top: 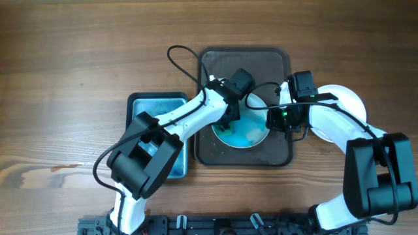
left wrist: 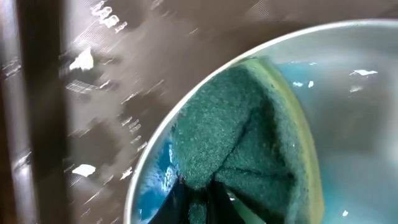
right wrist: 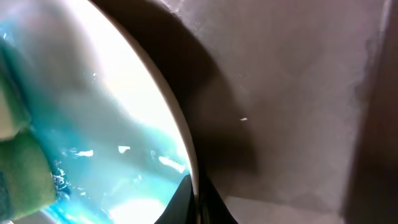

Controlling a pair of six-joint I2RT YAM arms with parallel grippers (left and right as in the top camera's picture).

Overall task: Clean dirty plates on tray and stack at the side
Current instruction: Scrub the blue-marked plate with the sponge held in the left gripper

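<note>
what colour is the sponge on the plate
The folded sponge is dark green with a pale yellow edge; left wrist view shows it best.

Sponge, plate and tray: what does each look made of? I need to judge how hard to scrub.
The sponge looks like a green fibrous scouring pad on paler foam: fuzzy, creased face, pale edge. The plate is glossy white, ceramic or hard plastic; the wet highlights don't settle which. The tray is dark brown, smooth and semi-glossy, probably plastic, with soft reflections.
</note>
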